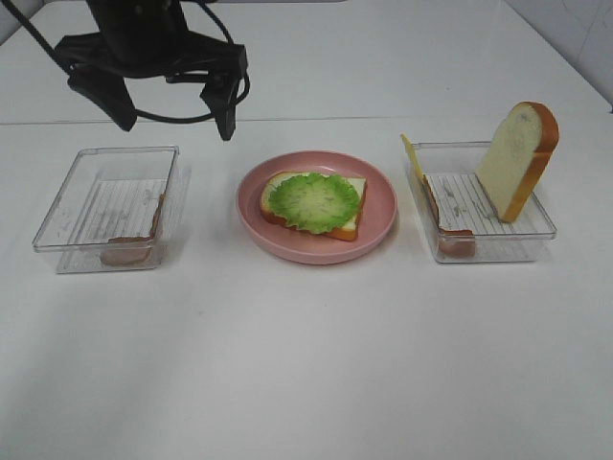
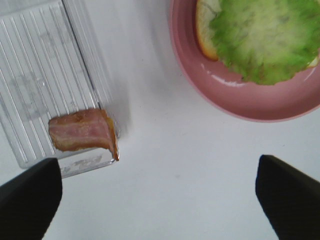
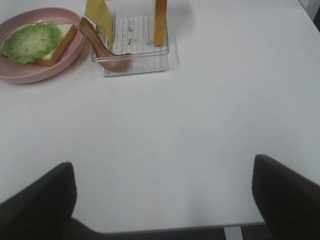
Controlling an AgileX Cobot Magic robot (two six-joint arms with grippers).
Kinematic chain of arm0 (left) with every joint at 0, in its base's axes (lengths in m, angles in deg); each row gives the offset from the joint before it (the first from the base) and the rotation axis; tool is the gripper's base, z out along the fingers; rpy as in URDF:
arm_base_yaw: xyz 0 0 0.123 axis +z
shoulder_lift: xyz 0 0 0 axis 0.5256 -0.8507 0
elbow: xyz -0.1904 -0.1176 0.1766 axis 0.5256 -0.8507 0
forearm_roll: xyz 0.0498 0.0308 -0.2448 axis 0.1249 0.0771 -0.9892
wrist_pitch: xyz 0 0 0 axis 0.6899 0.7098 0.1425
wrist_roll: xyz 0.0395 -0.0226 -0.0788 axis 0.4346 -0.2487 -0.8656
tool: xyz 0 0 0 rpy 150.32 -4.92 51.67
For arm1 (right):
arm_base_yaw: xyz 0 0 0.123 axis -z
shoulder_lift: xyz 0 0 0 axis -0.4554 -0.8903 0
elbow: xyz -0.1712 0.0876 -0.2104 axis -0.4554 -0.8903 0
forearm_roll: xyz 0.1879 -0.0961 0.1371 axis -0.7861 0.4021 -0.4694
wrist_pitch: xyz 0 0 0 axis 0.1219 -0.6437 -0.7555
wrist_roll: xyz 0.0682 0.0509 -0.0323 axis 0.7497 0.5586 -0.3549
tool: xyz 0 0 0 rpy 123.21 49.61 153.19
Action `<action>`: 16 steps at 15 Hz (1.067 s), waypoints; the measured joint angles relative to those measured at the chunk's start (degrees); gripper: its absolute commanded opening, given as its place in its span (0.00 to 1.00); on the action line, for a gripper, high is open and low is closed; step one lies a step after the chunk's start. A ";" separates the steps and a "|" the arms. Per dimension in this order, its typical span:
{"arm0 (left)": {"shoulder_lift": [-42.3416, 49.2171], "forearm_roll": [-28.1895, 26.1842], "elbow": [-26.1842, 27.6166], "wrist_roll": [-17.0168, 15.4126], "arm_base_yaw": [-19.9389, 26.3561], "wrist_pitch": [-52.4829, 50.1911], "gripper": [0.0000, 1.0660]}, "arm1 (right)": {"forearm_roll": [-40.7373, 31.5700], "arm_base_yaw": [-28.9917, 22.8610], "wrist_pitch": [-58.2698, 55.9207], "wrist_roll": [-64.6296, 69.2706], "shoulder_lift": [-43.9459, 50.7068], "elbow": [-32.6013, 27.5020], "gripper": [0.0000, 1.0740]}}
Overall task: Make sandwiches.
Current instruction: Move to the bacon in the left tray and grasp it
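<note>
A bread slice (image 1: 354, 206) topped with green lettuce (image 1: 314, 201) lies on the pink plate (image 1: 383, 225). The left clear tray (image 1: 105, 206) holds a bacon strip (image 1: 144, 230) against its near right corner. The right clear tray (image 1: 498, 225) holds an upright bread slice (image 1: 517, 158), a yellow cheese square (image 1: 412, 158) leaning on its left wall, and a bacon strip (image 1: 450, 230). My left gripper (image 1: 175, 125) is open and empty, above the table between the left tray and the plate. In the left wrist view the gripper (image 2: 160, 200) sits between the bacon (image 2: 82, 131) and the plate (image 2: 250, 107). My right gripper (image 3: 160, 200) is open and empty, well away from the right tray (image 3: 140, 60).
The white table (image 1: 306, 364) spreads in front of the trays and the plate. Its edge shows under the right gripper in the right wrist view (image 3: 165, 227). A cable (image 1: 29, 34) runs off the left arm at the back left.
</note>
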 measured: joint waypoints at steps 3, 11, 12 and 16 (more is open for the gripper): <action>-0.11 2.86 -3.32 -0.63 0.00 0.11 0.91 | 0.00 0.00 0.00 0.00 0.00 0.00 0.85; -3.15 4.18 -4.58 -3.67 2.58 0.11 0.91 | 0.00 0.00 0.00 0.00 0.00 0.00 0.85; -3.55 3.90 -4.58 -3.67 3.21 0.11 0.91 | 0.00 0.00 0.00 0.00 0.00 0.00 0.85; -5.79 3.21 -4.58 -3.67 4.64 -0.06 0.91 | 0.00 0.00 0.00 0.00 0.00 0.00 0.85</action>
